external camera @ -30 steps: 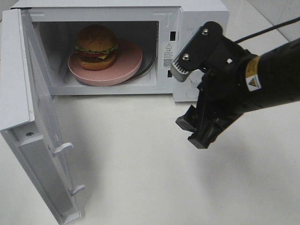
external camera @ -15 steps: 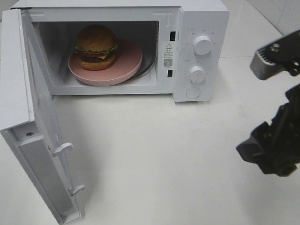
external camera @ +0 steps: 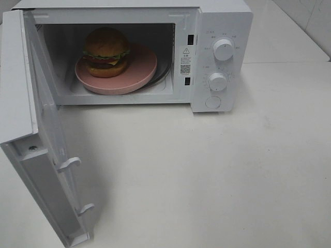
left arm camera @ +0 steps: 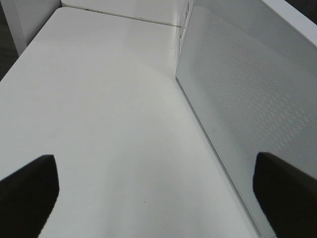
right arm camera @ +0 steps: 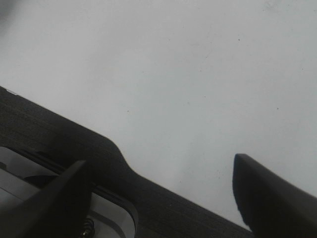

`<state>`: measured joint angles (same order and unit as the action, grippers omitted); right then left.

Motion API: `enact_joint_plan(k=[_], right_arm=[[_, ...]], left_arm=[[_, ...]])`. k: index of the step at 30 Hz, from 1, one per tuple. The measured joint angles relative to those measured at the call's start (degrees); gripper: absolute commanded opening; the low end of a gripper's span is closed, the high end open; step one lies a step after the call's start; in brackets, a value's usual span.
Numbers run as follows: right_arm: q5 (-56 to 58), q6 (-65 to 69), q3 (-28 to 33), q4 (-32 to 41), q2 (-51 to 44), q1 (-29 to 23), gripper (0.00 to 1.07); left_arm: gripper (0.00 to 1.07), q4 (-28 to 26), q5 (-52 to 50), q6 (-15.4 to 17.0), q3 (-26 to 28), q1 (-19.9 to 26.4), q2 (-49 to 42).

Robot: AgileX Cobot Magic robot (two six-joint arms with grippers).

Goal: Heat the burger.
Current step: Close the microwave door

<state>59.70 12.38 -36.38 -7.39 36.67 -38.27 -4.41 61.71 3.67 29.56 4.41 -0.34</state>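
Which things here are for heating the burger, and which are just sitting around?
For the job: burger, pink plate under it, microwave, its open door, upper knob, lower knob.
Just around: white table, warning sticker.

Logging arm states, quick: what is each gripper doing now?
Left gripper: open, holding nothing.
Right gripper: open, holding nothing.

My right gripper [right arm camera: 159,161] hangs over a white table [right arm camera: 173,64]. My two dark fingers [right arm camera: 270,198] stand well apart, with mostly the table's pale, faintly speckled surface showing between them. A dark, finely grained band [right arm camera: 74,144] runs slantwise past one finger. Beyond the band lies a pale part bearing a small coil spring [right arm camera: 88,229]; what it belongs to I cannot tell
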Motion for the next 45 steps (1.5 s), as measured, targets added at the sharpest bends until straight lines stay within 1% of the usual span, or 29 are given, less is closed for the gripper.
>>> enact_joint_plan(k=[10,13,14,16,17,18,19,20,22,23,25,27,28,31,32,34,36,37,39,42,45], right_arm=[[5.9,0.46,0.52,0.63,-7.22,0.0,0.76],[6.36,0.52,2.98,0.17,-13.18,0.52,0.76],[6.36,0.52,2.98,0.17,-13.18,0.52,0.76],[6.53,0.52,4.01,0.0,-15.41,2.52,0.76],[6.53,0.52,4.01,0.0,-15.41,2.52,0.76],[6.76,0.46,4.64,-0.23,-17.42,5.39,0.76],[6.76,0.4,4.7,-0.29,-18.28,6.53,0.76],[6.76,0.4,4.7,-0.29,-18.28,6.53,0.76],[5.16,0.0,4.93,-0.29,-22.17,11.52,0.76],[5.16,0.0,4.93,-0.29,-22.17,11.52,0.76],[3.15,-0.17,5.1,-0.23,-25.1,14.73,0.76],[2.41,-0.29,5.33,-0.17,-26.13,15.58,0.76],[0.4,-0.57,6.13,0.29,-27.85,17.48,0.76],[-0.46,-0.63,6.7,0.63,-28.76,18.56,0.76],[-1.15,-1.66,7.16,1.38,-30.25,20.68,0.76],[-1.49,-2.46,7.28,1.95,-31.0,21.72,0.76],[-1.83,-5.39,7.33,3.5,-33.23,24.75,0.76],[-1.83,-5.39,7.33,3.5,-33.23,24.75,0.76],[-1.83,-8.59,7.33,5.04,-36.33,28.13,0.76],[-1.78,-9.05,7.33,5.33,-36.9,29.62,0.76],[-1.78,-9.05,7.33,5.39,-36.9,29.91,0.76]], left_arm=[[1.0,0.0,0.0,0.0,0.0,0.0,0.0],[1.0,0.0,0.0,0.0,0.0,0.0,0.0],[1.0,0.0,0.0,0.0,0.0,0.0,0.0],[1.0,0.0,0.0,0.0,0.0,0.0,0.0],[1.0,0.0,0.0,0.0,0.0,0.0,0.0],[1.0,0.0,0.0,0.0,0.0,0.0,0.0],[1.0,0.0,0.0,0.0,0.0,0.0,0.0],[1.0,0.0,0.0,0.0,0.0,0.0,0.0],[1.0,0.0,0.0,0.0,0.0,0.0,0.0],[1.0,0.0,0.0,0.0,0.0,0.0,0.0],[1.0,0.0,0.0,0.0,0.0,0.0,0.0],[1.0,0.0,0.0,0.0,0.0,0.0,0.0],[1.0,0.0,0.0,0.0,0.0,0.0,0.0],[1.0,0.0,0.0,0.0,0.0,0.0,0.0],[1.0,0.0,0.0,0.0,0.0,0.0,0.0],[1.0,0.0,0.0,0.0,0.0,0.0,0.0],[1.0,0.0,0.0,0.0,0.0,0.0,0.0],[1.0,0.0,0.0,0.0,0.0,0.0,0.0],[1.0,0.0,0.0,0.0,0.0,0.0,0.0],[1.0,0.0,0.0,0.0,0.0,0.0,0.0],[1.0,0.0,0.0,0.0,0.0,0.0,0.0]])
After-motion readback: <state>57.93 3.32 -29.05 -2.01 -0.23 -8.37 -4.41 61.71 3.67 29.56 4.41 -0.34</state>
